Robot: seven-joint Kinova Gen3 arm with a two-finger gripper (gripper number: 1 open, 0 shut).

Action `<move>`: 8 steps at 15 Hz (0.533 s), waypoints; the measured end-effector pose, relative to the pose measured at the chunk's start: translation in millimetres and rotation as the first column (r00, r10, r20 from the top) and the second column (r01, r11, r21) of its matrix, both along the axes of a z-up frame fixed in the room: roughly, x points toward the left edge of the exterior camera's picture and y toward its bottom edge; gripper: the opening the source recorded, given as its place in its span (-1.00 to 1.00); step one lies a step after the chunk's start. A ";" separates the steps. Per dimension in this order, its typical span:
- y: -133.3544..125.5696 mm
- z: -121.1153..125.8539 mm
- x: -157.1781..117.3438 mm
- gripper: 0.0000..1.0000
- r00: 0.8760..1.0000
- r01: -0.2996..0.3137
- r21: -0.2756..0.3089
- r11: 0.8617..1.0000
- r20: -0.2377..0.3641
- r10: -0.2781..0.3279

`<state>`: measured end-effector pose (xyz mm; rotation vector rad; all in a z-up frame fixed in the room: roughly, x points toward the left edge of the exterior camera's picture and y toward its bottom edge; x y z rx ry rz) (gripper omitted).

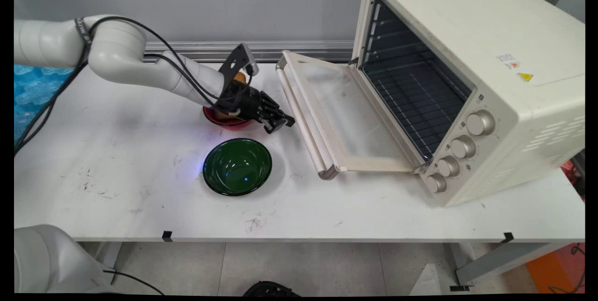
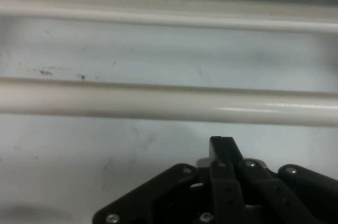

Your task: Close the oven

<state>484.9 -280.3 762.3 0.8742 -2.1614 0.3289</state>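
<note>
My gripper [image 1: 280,122] hangs low over the table, just left of the toaster oven's open door [image 1: 345,114], pointing at the door's handle bar [image 1: 301,123]. Its fingers [image 2: 224,152] are pressed together with nothing between them. In the hand view the cream handle bar [image 2: 169,101] runs straight across just ahead of the fingertips. Behind my wrist sits a red bowl [image 1: 225,121] with a brownish item [image 1: 240,77] partly hidden by the arm. A green bowl [image 1: 237,166], with nothing in it, stands on the table below the gripper.
The cream toaster oven [image 1: 467,81] fills the right of the table, door folded down, wire rack [image 1: 416,90] inside, several knobs [image 1: 462,146] on its front. Black cables [image 1: 51,100] hang from the arm at the left.
</note>
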 end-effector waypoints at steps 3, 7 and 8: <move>-3.9 -4.9 -4.4 -1.00 1.000 0.004 -0.015 1.000 -0.014 -0.004; -6.5 -8.4 -8.6 -1.00 1.000 0.011 -0.028 1.000 -0.027 -0.012; -6.9 -8.9 -9.4 -1.00 0.999 0.013 -0.030 0.999 -0.029 -0.014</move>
